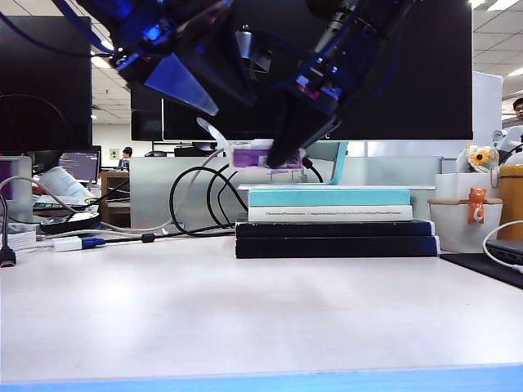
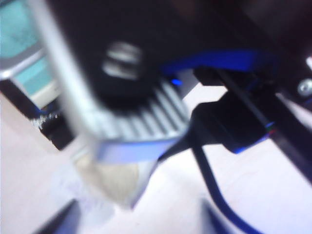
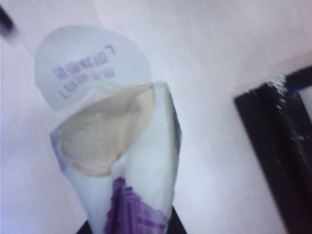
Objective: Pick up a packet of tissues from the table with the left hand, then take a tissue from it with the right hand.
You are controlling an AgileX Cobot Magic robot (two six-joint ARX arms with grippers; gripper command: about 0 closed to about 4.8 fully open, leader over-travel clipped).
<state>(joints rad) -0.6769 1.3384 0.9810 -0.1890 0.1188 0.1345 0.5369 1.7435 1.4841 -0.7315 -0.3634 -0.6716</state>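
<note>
Jaws of the right gripper [image 1: 282, 153] clamp the packet of tissues [image 1: 260, 155] above the counter [image 1: 245, 310]. The left gripper [image 1: 204, 106], at ten o'clock, stands wide. Drawing the exposed tissue [image 3: 97, 141] likely comes next and needs a fine pinch.

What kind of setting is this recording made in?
Most likely an open-plan office: a large dark monitor behind the desk, stacked books, and a seated colleague at another workstation in the background.

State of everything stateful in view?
packet of tissues: held in the air above the table, flap open
tissue: exposed at the opening, not pulled out
right gripper: shut on the packet
left gripper: open, above the packet, holding nothing
books: stacked, closed
</note>
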